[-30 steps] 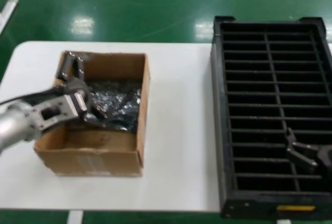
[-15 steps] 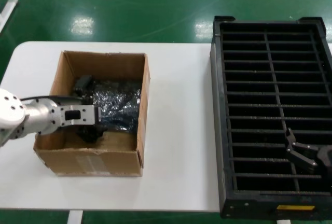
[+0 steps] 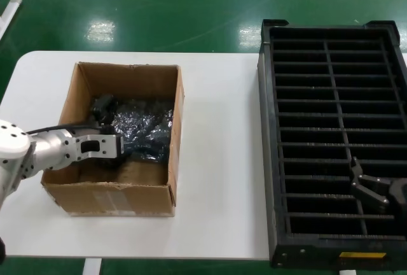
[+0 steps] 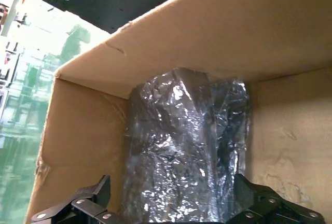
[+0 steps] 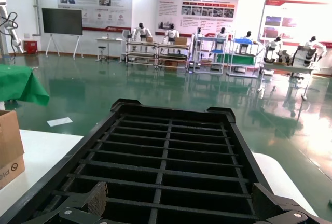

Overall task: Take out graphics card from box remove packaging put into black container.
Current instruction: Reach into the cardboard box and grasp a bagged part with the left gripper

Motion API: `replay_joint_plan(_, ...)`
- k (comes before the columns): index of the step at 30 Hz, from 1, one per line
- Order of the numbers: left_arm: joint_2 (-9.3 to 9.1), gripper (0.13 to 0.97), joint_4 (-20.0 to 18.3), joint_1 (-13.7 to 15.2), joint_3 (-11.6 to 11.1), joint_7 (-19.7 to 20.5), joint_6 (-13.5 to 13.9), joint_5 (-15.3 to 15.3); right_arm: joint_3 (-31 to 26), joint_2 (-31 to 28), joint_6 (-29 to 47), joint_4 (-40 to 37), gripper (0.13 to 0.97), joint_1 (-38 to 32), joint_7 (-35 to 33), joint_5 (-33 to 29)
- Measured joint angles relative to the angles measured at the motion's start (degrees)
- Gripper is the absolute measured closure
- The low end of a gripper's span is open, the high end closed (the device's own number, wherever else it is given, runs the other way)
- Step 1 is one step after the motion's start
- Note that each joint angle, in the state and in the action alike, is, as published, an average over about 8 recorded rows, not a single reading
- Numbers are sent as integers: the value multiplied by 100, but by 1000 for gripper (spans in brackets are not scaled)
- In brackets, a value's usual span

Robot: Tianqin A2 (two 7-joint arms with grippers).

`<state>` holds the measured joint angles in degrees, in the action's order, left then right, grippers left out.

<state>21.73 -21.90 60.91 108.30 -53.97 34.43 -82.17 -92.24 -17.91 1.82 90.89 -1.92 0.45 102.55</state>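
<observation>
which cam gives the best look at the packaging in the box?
Left wrist view: the packaging fills the frame inside the box, between the left gripper fingers. Head view shows it small, partly hidden by the arm. Right wrist view shows none of it.

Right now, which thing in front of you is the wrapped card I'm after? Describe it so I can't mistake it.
Find the brown cardboard box on the left half of the white table. Inside, against its far wall, lies a crinkled shiny grey bag with the left gripper open astride it. It is the only glossy, silvery thing there; everything around it is plain cardboard.
</observation>
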Motion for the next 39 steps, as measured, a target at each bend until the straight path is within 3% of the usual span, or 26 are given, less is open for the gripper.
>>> replay_joint_plan(12,40,406,171,-169,-390,-1121,-20,-596,0,0,0,0,129,0,0,0)
replay_joint_plan(20,63,622,242,-215,-579,-1823,-27,-848,0,0,0,0,129,0,0,0)
replay_joint_plan(23,75,622,196,-247,-608,-1989,-28,-895,0,0,0,0,129,0,0,0)
replay_joint_plan(30,136,756,-56,-387,-580,-2021,-28,-907,0,0,0,0,129,0,0,0)
replay_joint_plan(39,343,885,-768,-730,-420,-1526,-11,-790,0,0,0,0,129,0,0,0)
